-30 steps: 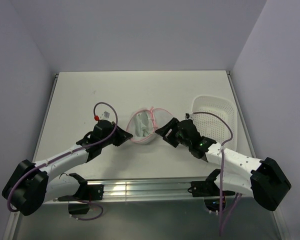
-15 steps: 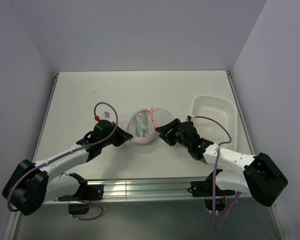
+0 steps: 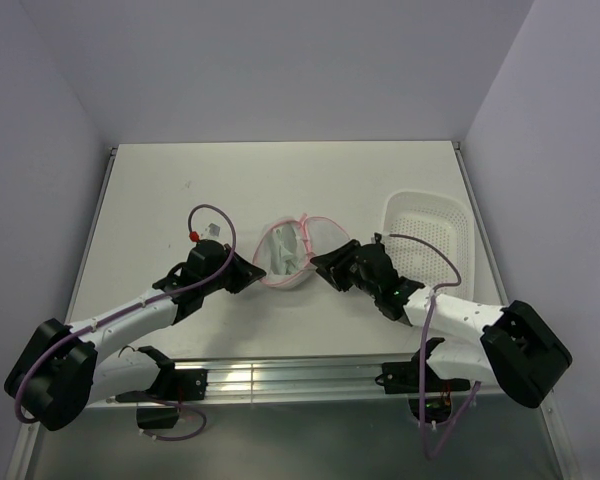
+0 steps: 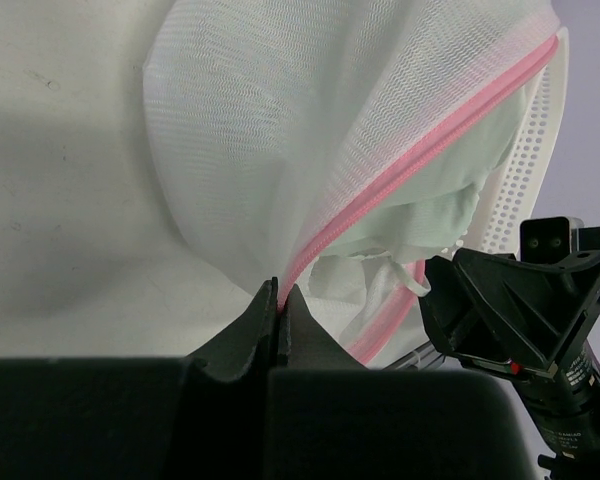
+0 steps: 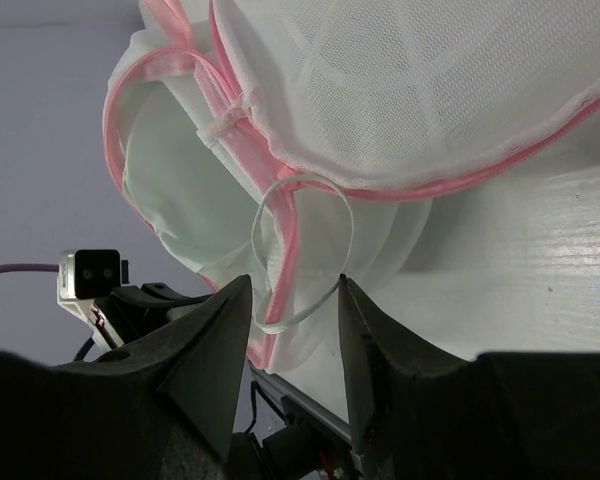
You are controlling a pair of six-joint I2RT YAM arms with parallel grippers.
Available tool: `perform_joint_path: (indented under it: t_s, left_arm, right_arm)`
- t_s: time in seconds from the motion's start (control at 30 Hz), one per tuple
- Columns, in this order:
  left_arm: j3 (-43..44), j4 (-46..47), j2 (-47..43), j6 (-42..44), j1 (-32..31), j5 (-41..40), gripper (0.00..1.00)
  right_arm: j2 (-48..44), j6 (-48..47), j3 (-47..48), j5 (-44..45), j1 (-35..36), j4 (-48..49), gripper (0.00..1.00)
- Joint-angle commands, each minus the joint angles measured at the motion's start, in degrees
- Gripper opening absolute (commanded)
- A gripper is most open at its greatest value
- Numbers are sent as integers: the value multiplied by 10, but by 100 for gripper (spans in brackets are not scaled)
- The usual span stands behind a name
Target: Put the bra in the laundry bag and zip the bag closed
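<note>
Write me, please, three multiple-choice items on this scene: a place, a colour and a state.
1. In the top view, which side of the bag is the basket on? A. left B. right C. on top
2. The bag's rim is: A. blue B. black C. pink
3. The left hand is: A. shut on the rim B. open C. holding the basket
Answers: 1 B, it sits right of the bag; 2 C, both wrist views show pink; 3 A, it pinches the rim.

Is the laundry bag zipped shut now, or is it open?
Open. The laundry bag has its pink rims standing apart in both wrist views, and the bra shows in the gap between them.
</note>
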Motion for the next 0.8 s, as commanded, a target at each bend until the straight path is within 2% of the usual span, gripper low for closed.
perform_joint_path:
  t_s: [0.0,0.33,0.63,0.73,0.77]
  left_arm:
    - [23,7,1,12,-3,7,0]
    - [21,9,2,12,-2,8,0]
    - [20,9,2,13,-2,7,0]
    - [23,5,2,16,-2,6,0]
    - [25,2,1,15,-2,6,0]
  right_arm:
    - [-23,-3,-9,5,0,0,47]
    - [-25,3,-30,7,3,3,48]
    - [28,12,-8,2,3,41,48]
    - [53,17,-2,-5,3,65,44]
    - [55,16,1,-4,3,66,36]
